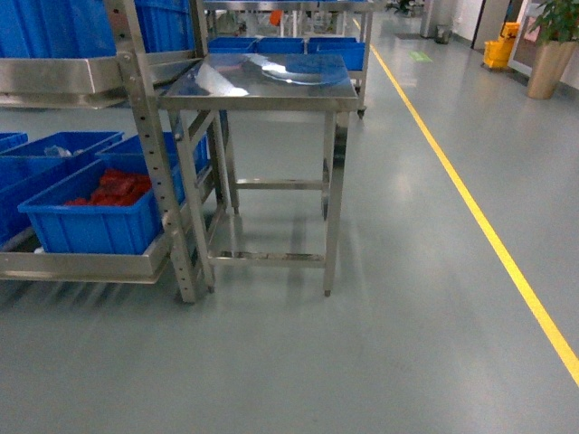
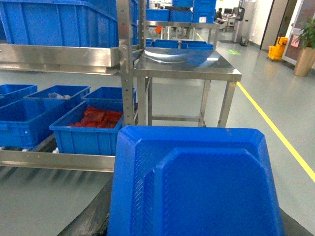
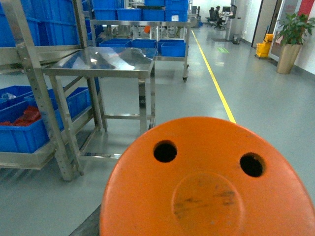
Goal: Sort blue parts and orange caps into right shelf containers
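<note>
Left wrist-mounted view is filled low down by a blue part (image 2: 197,187), broad and flat-faced, right under the camera, so I judge it rides with the left arm. Right wrist-mounted view does the same with an orange cap (image 3: 209,182), round, two holes on top, tight to the lens. The fingers are most likely pinching both pieces; head view shows neither arm.

What matters for my next move: both pieces sit at the wrists, and the containers lie ahead and to the left. Nearest is a blue bin (image 1: 95,212) on the low shelf (image 1: 81,264), holding red pieces (image 1: 116,187). The steel bench (image 1: 262,86) stands just right of the shelf upright (image 1: 154,154), ahead of me. The task says right shelf, but I cannot tell which rack that means from here. The left arm looks nearer the bins. The yellow floor line (image 1: 479,212) runs off to the right.
</note>
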Robot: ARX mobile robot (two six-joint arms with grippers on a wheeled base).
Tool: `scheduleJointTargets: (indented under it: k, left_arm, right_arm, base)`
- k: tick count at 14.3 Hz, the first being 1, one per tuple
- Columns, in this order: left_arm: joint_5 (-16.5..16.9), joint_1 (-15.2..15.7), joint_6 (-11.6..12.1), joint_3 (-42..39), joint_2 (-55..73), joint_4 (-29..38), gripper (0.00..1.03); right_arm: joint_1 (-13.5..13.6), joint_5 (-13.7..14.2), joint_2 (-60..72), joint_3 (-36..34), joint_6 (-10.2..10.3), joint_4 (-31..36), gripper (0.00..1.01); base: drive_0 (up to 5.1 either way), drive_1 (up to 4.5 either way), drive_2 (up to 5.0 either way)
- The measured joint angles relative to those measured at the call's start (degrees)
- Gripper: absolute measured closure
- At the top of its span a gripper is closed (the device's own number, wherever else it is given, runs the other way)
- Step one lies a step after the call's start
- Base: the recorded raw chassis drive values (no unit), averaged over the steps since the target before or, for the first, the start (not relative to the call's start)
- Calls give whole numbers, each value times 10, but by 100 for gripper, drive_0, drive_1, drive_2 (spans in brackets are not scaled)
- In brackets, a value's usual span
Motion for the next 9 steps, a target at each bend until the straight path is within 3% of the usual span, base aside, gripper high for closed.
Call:
scheduleJointTargets:
  k: [9]
  left_arm:
    - [0, 0, 0, 0, 0, 0, 60]
  right_arm:
    - [0, 0, 0, 0, 0, 1, 57]
  base:
    - [-1, 433, -434]
